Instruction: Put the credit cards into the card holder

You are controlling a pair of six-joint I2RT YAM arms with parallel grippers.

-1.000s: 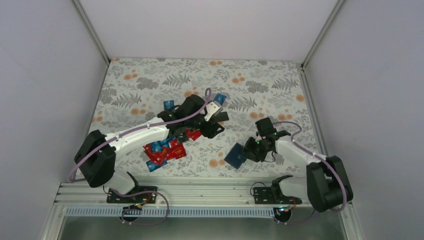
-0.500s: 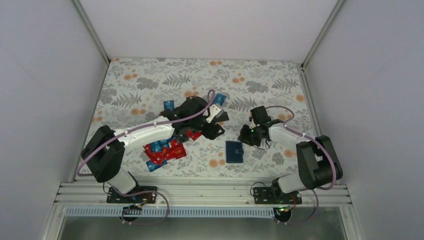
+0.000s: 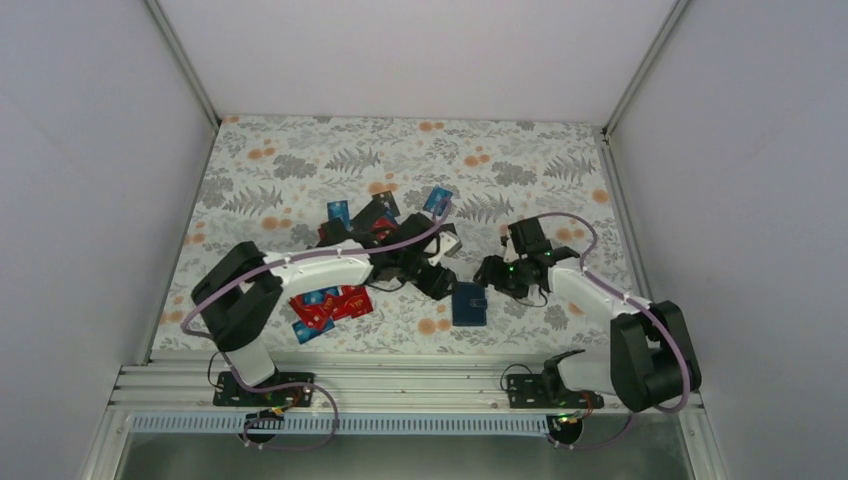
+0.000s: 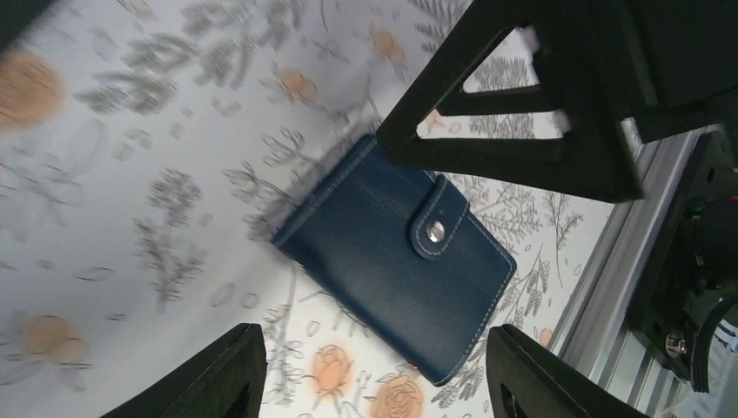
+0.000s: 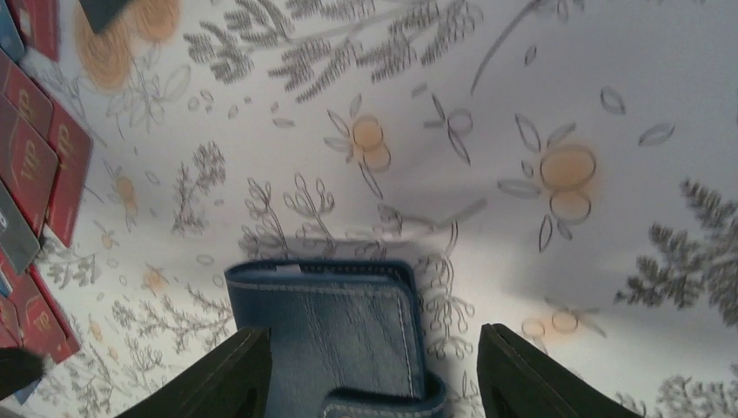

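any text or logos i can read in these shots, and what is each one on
"vip": pale letters, turned sideways, on the red cards at the left edge of the right wrist view.
blue cards: white marks, too small to read in the top view.
card holder: no text, only a plain metal snap on its strap.

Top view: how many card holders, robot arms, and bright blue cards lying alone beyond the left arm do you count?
card holder: 1
robot arms: 2
bright blue cards lying alone: 2
Total: 5
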